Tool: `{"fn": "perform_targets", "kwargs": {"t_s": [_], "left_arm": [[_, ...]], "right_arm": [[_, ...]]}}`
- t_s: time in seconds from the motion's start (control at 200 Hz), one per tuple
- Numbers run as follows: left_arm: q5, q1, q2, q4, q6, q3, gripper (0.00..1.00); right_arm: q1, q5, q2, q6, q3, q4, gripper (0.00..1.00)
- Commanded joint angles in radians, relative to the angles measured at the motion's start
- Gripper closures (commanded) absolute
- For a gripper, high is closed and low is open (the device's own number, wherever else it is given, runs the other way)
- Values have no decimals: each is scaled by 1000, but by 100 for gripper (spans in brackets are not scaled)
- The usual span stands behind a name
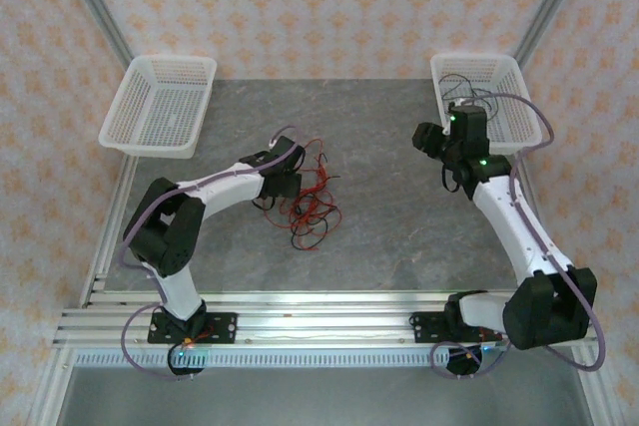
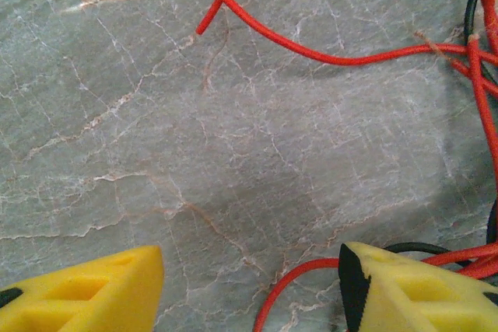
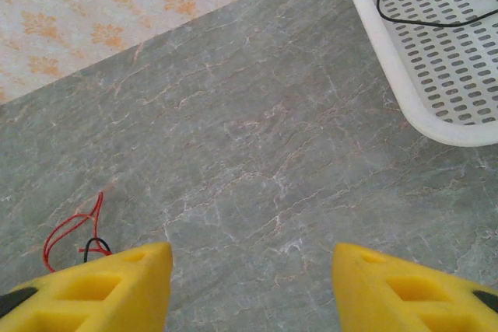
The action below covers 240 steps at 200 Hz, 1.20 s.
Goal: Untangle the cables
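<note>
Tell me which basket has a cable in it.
The right basket: a black cable lies in it. The left basket holds none.

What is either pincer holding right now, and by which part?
Nothing. The left pincer stands open above the table, red cables beside it; the right pincer is open too, with nothing between its jaws.

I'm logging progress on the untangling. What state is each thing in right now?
cables: red and black, tangled in a loose heap on the table.
black cable: apart from the heap, lying in the right basket.
left basket: looks empty.
left gripper: open, low at the heap's edge, gripping nothing.
right gripper: open, empty, above bare table.
</note>
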Motion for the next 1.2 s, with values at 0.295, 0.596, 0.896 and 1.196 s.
{"fn": "perform_targets", "kwargs": {"t_s": [0.295,0.596,0.896,1.196], "left_arm": [[-28,-47,41,-10,23,-13,38],[-38,-63,43,-30,11,15,39],[-33,-107,-96,-106,-29,27,38],[-52,-107,-21,-88,-41,0,38]], "right_arm": [[2,-19,-46,36,-41,54,44],[2,-22,-46,46,-66,64,44],[2,-40,-131,85,-145,89,44],[2,-47,-154,100,-189,100,44]]}}
